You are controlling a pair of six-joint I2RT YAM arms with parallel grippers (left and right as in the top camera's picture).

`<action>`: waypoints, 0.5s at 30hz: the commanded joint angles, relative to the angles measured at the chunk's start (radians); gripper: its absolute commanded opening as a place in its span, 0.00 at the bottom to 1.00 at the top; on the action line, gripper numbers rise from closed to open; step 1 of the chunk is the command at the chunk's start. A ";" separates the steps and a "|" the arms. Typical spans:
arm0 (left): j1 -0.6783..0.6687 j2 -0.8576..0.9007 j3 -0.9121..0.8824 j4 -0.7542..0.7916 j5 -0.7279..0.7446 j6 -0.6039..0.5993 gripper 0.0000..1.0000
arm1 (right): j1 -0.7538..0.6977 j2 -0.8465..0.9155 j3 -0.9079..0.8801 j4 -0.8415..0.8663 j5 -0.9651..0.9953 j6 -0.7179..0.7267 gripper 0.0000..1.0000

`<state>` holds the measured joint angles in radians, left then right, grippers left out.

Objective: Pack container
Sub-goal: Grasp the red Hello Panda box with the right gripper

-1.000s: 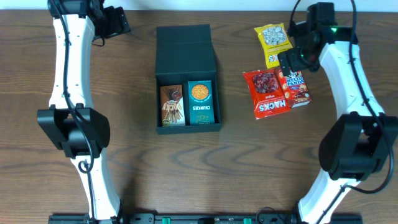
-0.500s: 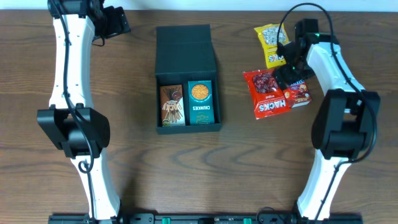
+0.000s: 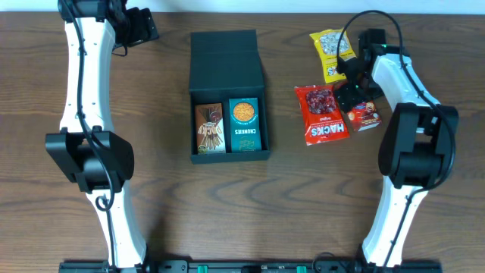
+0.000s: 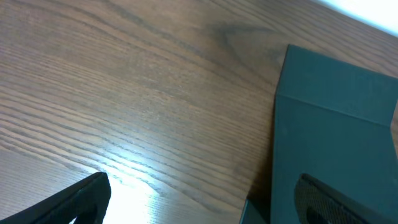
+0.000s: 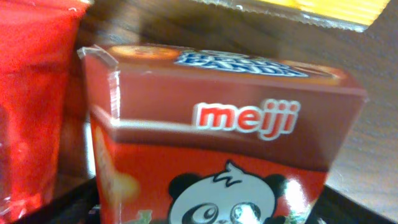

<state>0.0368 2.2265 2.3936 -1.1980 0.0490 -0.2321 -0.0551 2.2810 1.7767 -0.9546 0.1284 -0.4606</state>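
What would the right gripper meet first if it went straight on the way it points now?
The red Meiji panda box: it fills the right wrist view, dead ahead and seemingly very close, though exact depth is unclear.

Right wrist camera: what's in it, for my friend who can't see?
A red Meiji snack box with a cartoon panda fills the picture, very close up. A red packet sits on its left, a yellow packet shows at the top, with dark wooden table behind.

A red panda box (image 5: 217, 143) is framed by the right gripper (image 3: 352, 92); a red bag (image 5: 28, 93) is seen leftward, a yellow bag (image 3: 332, 51) beyond.
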 commanded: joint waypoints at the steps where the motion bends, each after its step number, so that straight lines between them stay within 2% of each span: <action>1: 0.002 -0.020 0.019 -0.002 -0.004 0.000 0.95 | -0.011 0.010 -0.004 0.000 -0.007 -0.003 0.73; 9: 0.002 -0.020 0.019 -0.002 -0.004 0.000 0.95 | 0.023 -0.003 0.017 -0.023 -0.025 0.040 0.71; 15: 0.002 -0.020 0.019 -0.002 -0.004 0.000 0.95 | 0.067 -0.039 0.145 -0.091 -0.029 0.064 0.70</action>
<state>0.0368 2.2265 2.3936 -1.1980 0.0490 -0.2325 -0.0147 2.2807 1.8503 -1.0370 0.1131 -0.4240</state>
